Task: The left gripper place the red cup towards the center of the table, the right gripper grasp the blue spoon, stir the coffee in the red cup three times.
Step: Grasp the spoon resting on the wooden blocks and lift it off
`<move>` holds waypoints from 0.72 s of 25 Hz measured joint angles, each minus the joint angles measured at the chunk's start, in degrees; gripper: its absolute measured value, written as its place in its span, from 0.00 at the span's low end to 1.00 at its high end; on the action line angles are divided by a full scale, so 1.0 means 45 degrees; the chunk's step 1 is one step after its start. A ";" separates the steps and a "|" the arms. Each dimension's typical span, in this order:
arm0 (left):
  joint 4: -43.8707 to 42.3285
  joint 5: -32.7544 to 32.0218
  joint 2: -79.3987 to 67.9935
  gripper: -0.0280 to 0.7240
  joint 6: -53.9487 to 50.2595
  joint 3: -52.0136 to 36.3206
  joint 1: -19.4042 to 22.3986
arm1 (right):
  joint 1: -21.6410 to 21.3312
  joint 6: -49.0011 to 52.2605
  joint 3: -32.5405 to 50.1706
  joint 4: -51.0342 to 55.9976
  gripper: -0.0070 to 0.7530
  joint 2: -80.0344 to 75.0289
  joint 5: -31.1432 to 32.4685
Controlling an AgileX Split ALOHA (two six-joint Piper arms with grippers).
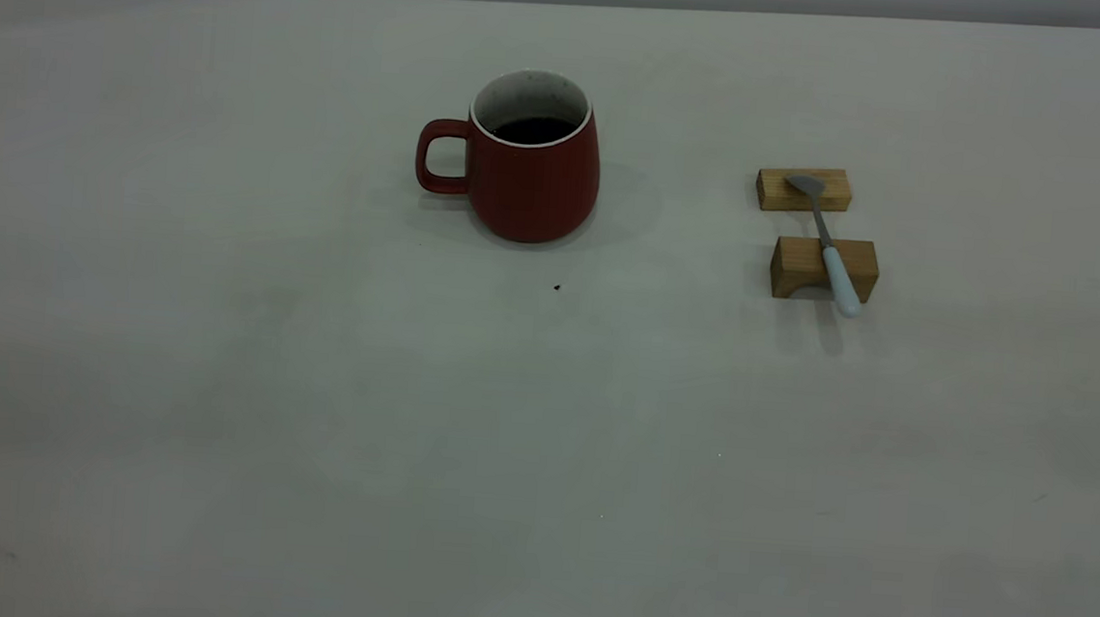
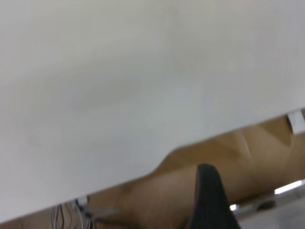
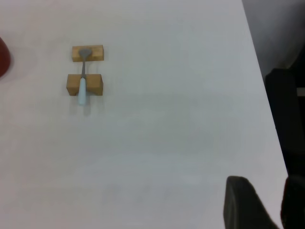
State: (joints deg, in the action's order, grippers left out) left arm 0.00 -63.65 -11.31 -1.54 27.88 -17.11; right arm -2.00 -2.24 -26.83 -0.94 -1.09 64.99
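The surface [image 1: 214, 401] — broad, off-white, one rounded far corner in the exterior view — carries everything. No arm is seen in the exterior view; both appear held back off the near edges.

The red cup [image 1: 533, 167] stands upright toward the far edge, roughly mid-width, handle turned to the left arm's side, coffee [image 1: 533, 130] dark inside it. Placement toward the centre is judged either not begun or already close to met; nothing grips the cup.

Two tan wooden blocks [image 1: 824, 268] lie well apart from the cup, toward the right edge. The blue spoon [image 1: 830, 246] is bridged across them, bowl on the farther block, pale handle overhanging the nearer one.

The left end effector [image 2: 212, 200] is seen only as one dark finger beyond the surface edge, over floor — the gripper is open. The right end effector [image 3: 259, 202] hangs near the right edge, high and well back from the spoon; dark fingers show at the frame corner, partly open.

Next move, as judged: the left arm is to be brought in to the cup's handle side, then the overhanging spoon handle is to be pinched from above.
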 joint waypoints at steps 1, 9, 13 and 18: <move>0.0000 -0.0013 0.0352 0.78 -0.0012 0.0000 0.0000 | 0.0000 0.0000 0.0000 0.0000 0.32 0.0000 0.0000; 0.0000 -0.0113 0.1574 0.78 -0.0017 0.0000 0.1946 | 0.0000 0.0000 0.0000 0.0000 0.32 0.0000 0.0000; 0.0000 -0.0114 0.1826 0.78 -0.0040 0.0000 0.3174 | 0.0000 0.0000 0.0000 0.0061 0.32 0.0000 0.0000; 0.0000 -0.0172 0.2682 0.78 -0.0040 0.0000 0.4304 | 0.0000 -0.0018 -0.0129 0.0106 0.36 -0.0208 -0.0234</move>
State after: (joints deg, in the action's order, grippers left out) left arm 0.00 -64.43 0.76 -1.72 27.88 2.26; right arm -2.00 -2.32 -27.42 -0.46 -2.03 63.94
